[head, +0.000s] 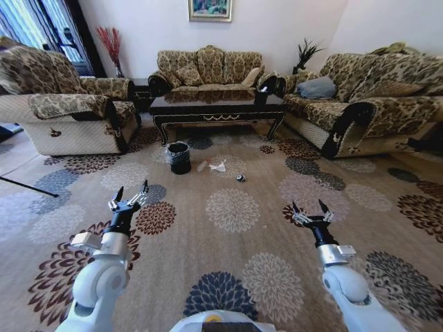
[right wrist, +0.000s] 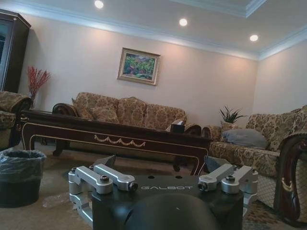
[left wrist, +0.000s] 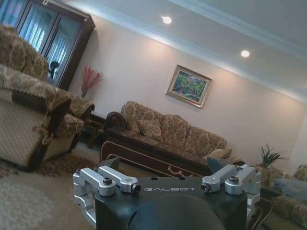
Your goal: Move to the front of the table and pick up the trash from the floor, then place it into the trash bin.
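Beige carpet with large round flower medallions covers the floor [head: 228, 228] of a sitting room furnished with patterned sofas on the left, far and right sides. At the far middle stands the table [head: 218, 109], long, low and dark, with a gold ornament on its front rail. The trash bin [head: 178, 157], round, black and lined with a clear bag, stands on the carpet just in front of the table's left end. To the right of the bin, on the floor, lies the trash: a clear plastic bottle [head: 203, 166] with a red cap, crumpled white paper [head: 219, 166] just beside it, and a small dark round item [head: 240, 178] a little nearer and farther right. All of these pieces lie outside the bin and well apart from both arms. The left gripper [head: 131, 196] is held forward low on the near left with its fingers spread and nothing between them. The right gripper [head: 311, 209] is held forward on the near right in the same condition, fingers spread and empty. Task status, judged from this layout: the robot stands well short of the table, so the approach is not complete; no item has been picked up and none has been placed in the bin. Legible writing: the word "GALBOT" is printed on the black gripper body in both wrist views. No label on the bottle can be read. A framed picture [head: 210, 10] hangs on the far wall above the sofa.
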### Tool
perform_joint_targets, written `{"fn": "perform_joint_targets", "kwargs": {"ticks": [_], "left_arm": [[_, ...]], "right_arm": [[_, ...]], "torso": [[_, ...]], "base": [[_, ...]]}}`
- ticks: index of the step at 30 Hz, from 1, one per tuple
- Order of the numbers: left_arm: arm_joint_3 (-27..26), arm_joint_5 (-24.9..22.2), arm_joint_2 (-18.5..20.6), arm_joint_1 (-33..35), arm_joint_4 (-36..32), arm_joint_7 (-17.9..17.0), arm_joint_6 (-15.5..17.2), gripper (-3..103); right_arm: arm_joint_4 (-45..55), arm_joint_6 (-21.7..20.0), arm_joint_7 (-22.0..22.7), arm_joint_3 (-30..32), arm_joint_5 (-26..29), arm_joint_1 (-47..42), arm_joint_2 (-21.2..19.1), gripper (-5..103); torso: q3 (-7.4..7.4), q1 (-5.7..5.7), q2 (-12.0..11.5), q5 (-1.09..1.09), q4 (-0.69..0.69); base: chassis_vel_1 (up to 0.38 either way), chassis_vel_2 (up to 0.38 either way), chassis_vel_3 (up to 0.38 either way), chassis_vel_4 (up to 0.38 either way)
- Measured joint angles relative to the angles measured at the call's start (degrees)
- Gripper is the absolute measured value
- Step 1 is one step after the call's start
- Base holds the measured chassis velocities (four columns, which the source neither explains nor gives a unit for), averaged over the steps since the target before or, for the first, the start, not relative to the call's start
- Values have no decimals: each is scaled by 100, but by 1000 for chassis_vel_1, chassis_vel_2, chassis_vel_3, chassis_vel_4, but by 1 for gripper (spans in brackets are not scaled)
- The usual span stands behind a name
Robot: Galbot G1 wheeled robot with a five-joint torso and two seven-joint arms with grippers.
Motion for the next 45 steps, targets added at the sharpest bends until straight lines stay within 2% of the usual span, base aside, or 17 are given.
{"fn": "perform_joint_targets", "kwargs": {"ticks": [2, 9, 15, 25, 35, 41, 43, 45], "left_arm": [[16, -339, -74, 25, -185, -121, 91, 100], [-32, -424, -84, 42, -315, -189, 100, 100], [-27, -228, -132, 124, -322, -154, 101, 100], [27, -178, -135, 168, -326, -115, 101, 100], [28, -96, -57, 198, -295, -110, 79, 100], [9, 122, 16, 235, -231, -118, 49, 100], [3, 543, 18, 251, -92, -112, -73, 100], [2, 703, 10, 255, -26, -105, -117, 100]], "right_arm": [[-12, 34, -24, -75, -76, -26, 59, 100], [-47, 216, -95, -40, -115, -170, 83, 100], [-122, 300, -97, 57, -38, -137, 11, 100], [-79, 350, -52, 117, 165, -128, -17, 100], [-120, 817, -139, 166, 268, -167, 19, 100], [-115, 973, -340, 266, 273, -190, 75, 100], [-98, 1001, -367, 288, 281, -205, 108, 100], [-90, 1007, -371, 295, 283, -212, 115, 100]], "torso": [[-43, -23, -65, 3, 2], [-158, -49, -207, 1, 0], [-263, -75, -338, 1, 1], [-414, -109, -523, 1, 1], [-606, -141, -748, 1, 1], [-737, -148, -889, 1, 0], [-780, -149, -930, 1, 1], [-789, -148, -937, 1, 1]], "base": [[0, 0, 0, 0], [0, 0, 0, 0], [0, 0, 0, 0], [0, 0, 0, 0], [0, 0, 0, 0], [0, 0, 0, 0], [0, 0, 0, 0], [0, 0, 0, 0]]}}
